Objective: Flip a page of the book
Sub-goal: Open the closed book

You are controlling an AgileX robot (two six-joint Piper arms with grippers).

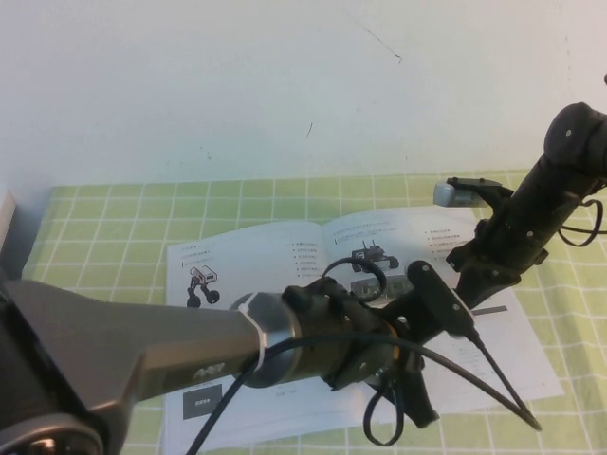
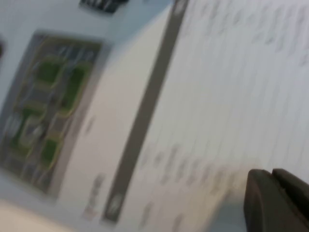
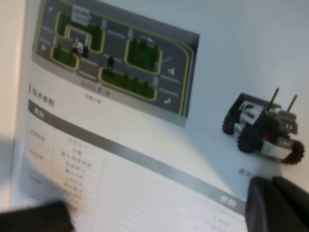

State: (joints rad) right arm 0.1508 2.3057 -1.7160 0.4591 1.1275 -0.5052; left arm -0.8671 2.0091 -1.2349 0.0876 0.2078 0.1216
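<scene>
The left gripper (image 1: pixel 417 379) hangs nearest the camera, low over the near part of the open book (image 1: pixel 247 275) — whether its fingers are parted I cannot tell. Beyond it and to its right, the right gripper (image 1: pixel 453 284) is clenched shut, down at the right-hand page (image 1: pixel 417 237). The book lies flat on the green checked cloth (image 1: pixel 123 209) under both claws — its far edge beyond them.

Both arms (image 1: pixel 417 313) crowding the book (image 1: pixel 275 251)
</scene>
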